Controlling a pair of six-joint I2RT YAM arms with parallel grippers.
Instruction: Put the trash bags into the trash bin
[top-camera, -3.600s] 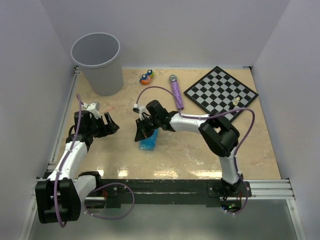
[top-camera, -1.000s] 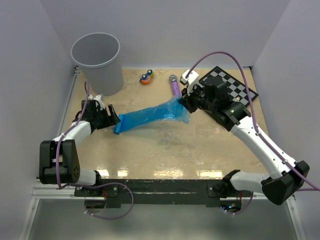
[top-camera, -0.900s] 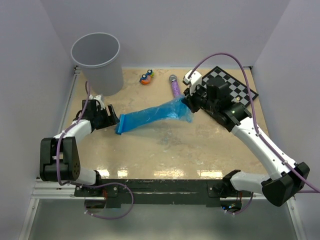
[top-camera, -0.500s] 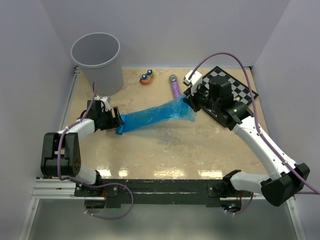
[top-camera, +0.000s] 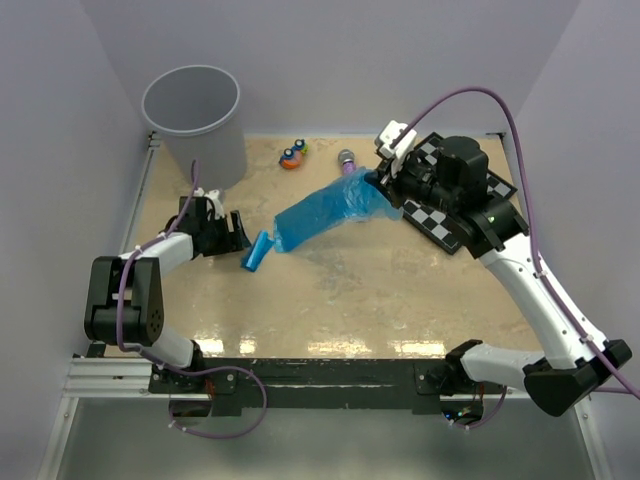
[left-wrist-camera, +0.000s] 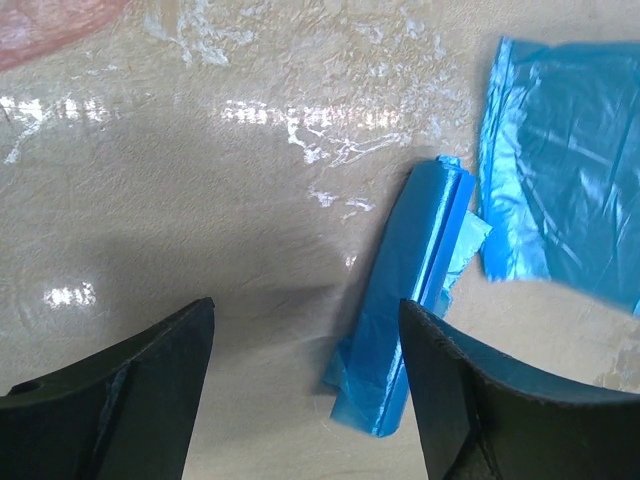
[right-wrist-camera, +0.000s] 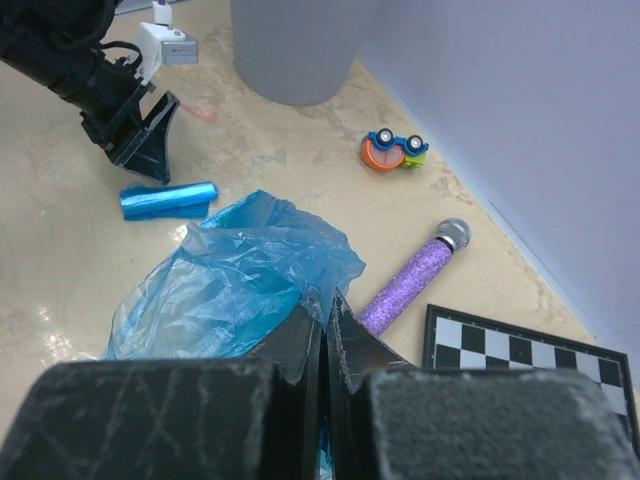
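The grey trash bin (top-camera: 208, 150) stands at the back left and shows at the top of the right wrist view (right-wrist-camera: 295, 45). My right gripper (top-camera: 368, 183) is shut on a wide blue trash bag sheet (top-camera: 318, 215) and holds it up, its lower end hanging near the table. In the right wrist view the shut gripper (right-wrist-camera: 328, 302) pinches the sheet (right-wrist-camera: 235, 290). A short blue trash bag roll (top-camera: 257, 251) lies loose on the table, apart from the sheet. My left gripper (top-camera: 232, 232) is open, just left of the roll (left-wrist-camera: 412, 300). The sheet's edge (left-wrist-camera: 570, 190) hangs beyond it.
A purple glittery microphone (top-camera: 347, 158) lies behind the sheet. A small orange and blue toy car (top-camera: 293, 154) sits near the back wall. A chessboard (top-camera: 440, 225) lies at the back right, partly under my right arm. Walls enclose the table on three sides.
The bag had been stretched between both grippers. The roll has come away from the sheet and lies on the table by my open left gripper. My right gripper has risen back-right with the sheet.
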